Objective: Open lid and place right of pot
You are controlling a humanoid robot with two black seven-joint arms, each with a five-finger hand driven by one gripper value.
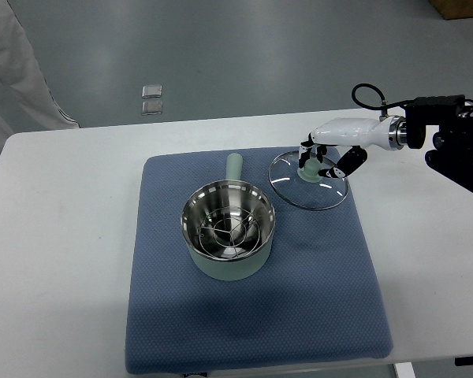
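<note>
A pale green pot (228, 228) with a steel inside and a wire rack in it stands uncovered on the blue mat (252, 331), its handle pointing away from me. The glass lid (309, 179) with a steel rim is to the pot's upper right, over the mat's far right corner. My right hand (319, 160) comes in from the right edge, its fingers curled around the lid's pale green knob (308, 170). I cannot tell whether the lid touches the mat or hangs just above it. The left arm does not show.
The mat lies on a white table (63, 236). A person's white sleeve (16, 71) shows at the far left corner. Two small clear squares (151, 100) lie on the grey floor beyond the table.
</note>
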